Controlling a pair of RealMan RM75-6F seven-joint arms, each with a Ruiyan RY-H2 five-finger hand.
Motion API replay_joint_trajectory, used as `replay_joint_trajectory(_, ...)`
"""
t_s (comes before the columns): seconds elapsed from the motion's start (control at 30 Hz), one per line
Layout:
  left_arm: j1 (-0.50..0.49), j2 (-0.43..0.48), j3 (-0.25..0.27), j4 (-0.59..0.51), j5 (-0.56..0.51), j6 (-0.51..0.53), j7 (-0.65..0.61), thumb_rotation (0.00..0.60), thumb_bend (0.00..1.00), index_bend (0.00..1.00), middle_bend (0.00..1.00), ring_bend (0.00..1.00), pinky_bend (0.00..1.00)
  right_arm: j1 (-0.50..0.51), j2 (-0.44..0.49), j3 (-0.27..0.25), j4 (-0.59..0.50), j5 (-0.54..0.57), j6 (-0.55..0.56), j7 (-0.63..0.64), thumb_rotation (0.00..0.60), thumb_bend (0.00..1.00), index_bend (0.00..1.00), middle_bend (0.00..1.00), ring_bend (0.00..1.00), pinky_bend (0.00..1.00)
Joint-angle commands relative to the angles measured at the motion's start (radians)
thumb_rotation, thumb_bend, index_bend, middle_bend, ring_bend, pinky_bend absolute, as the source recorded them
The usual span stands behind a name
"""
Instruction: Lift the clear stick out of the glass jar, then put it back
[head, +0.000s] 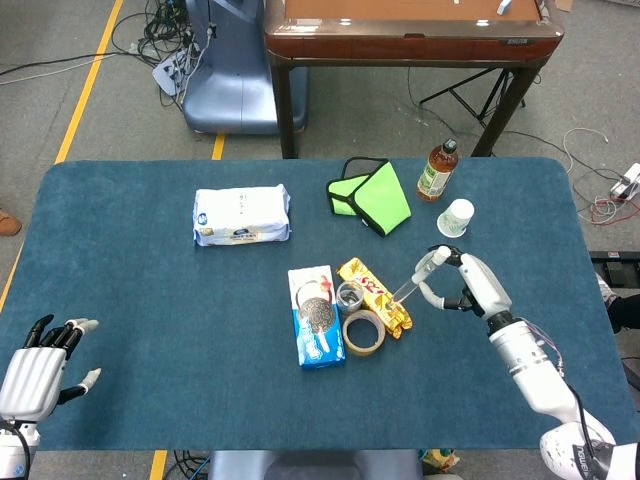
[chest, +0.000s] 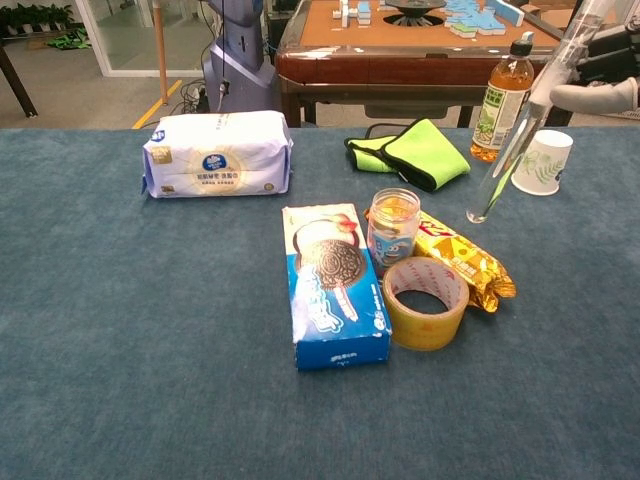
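The small glass jar (head: 350, 295) (chest: 392, 231) stands upright between the cookie box and the yellow snack bar. My right hand (head: 468, 286) (chest: 603, 68) pinches the upper end of the clear stick (head: 417, 276) (chest: 515, 133). The stick hangs in the air, slanting down and left, its lower tip to the right of the jar and outside it. My left hand (head: 38, 363) hovers open near the table's front left corner, holding nothing; the chest view does not show it.
Around the jar lie a blue cookie box (head: 315, 315), a roll of tape (head: 363, 332) and a yellow snack bar (head: 377, 297). Behind are a green cloth (head: 372, 195), a tea bottle (head: 437, 171), a paper cup (head: 456, 217) and a tissue pack (head: 242, 214).
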Motion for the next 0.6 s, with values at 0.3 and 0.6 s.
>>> replay_joint_trajectory(0.3, -0.003, 0.001, -0.002, -0.006, -0.001, -0.003, 0.008, 0.6, 0.24, 0.25, 0.25, 0.3, 0.08, -0.011, -0.068, -0.014, 0.076, -0.021, 0.159, -0.399, 0.6, 0.52, 0.67, 0.42, 0.2, 0.19)
replay_joint_trajectory(0.6, 0.002, 0.007, -0.001, -0.002, -0.004, 0.002, -0.001, 0.6, 0.24, 0.25, 0.25, 0.3, 0.08, 0.004, 0.008, 0.012, -0.033, 0.021, -0.012, -0.076, 0.6, 0.52, 0.67, 0.42, 0.21, 0.19)
